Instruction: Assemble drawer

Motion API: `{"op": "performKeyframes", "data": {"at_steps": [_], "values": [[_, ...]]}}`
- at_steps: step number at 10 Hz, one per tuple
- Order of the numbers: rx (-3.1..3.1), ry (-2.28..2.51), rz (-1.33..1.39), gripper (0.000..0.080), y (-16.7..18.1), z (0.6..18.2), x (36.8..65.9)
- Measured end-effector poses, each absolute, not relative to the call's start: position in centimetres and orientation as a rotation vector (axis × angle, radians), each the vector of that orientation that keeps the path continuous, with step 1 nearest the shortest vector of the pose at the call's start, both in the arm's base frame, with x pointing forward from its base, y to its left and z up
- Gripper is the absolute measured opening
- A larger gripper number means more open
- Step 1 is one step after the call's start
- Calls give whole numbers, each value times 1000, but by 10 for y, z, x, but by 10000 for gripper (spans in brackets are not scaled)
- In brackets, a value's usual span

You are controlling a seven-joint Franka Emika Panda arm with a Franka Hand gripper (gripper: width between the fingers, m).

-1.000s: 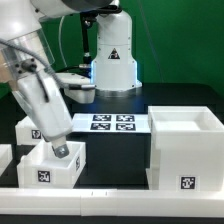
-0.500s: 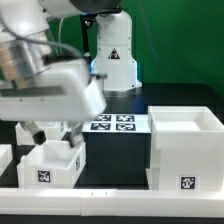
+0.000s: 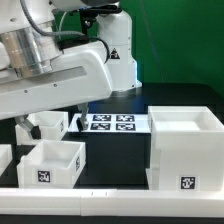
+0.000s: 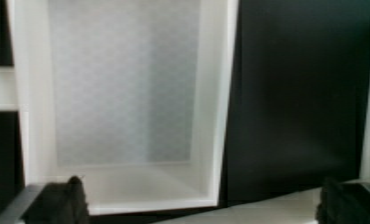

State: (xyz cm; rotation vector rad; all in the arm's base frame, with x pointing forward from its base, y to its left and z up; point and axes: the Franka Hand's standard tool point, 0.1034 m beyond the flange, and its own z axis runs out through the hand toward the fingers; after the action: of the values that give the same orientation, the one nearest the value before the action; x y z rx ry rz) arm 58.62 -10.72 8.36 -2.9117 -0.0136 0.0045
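In the wrist view the gripper (image 4: 208, 200) is open: its two dark fingertips (image 4: 66, 200) stand wide apart with nothing held between them; just beyond them lies a white tray box (image 4: 129, 100), hollow side up, its long axis running straight away from the gripper, across the line that joins the fingertips; the tray is off-centre in that gap, one fingertip over its near corner and the other over a pale surface well clear of its side wall, so I judge that a sideways shift must come before any closing on a wall. In the exterior view the nearest part is the small tray box (image 3: 55, 165) at the front, toward the exterior view's left, standing free on the table (image 3: 115, 165) with its tag facing the camera; whether this is the tray under the wrist camera I cannot say, though the gripper, body and fingers, is in plain view there; toward the exterior view's right stands the large casing (image 3: 185, 150), well apart from the tray; behind both lies the marker board (image 3: 110, 122). A second ago the gripper reached down into the front tray; now the gripper has turned, while tray and casing sit where they were.
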Motion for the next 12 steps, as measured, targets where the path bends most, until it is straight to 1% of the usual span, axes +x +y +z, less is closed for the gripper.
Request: {"op": "performKeyframes", "data": {"at_steps": [1,2,4,7,8,10,11,12], "values": [[-2914,-158,-18,649,-107,83,586],[-2894,-524,-84,649,-101,80,582],[-2813,-992,-131,649,-91,79,567],[-2759,-1167,-131,649,-99,77,567],[-2665,-1395,-126,649,-103,77,563],[-2438,-1776,-97,649,-115,69,548],[-2364,-1886,-113,649,-117,64,539],[-2354,-1893,-124,649,-123,61,528]]}}
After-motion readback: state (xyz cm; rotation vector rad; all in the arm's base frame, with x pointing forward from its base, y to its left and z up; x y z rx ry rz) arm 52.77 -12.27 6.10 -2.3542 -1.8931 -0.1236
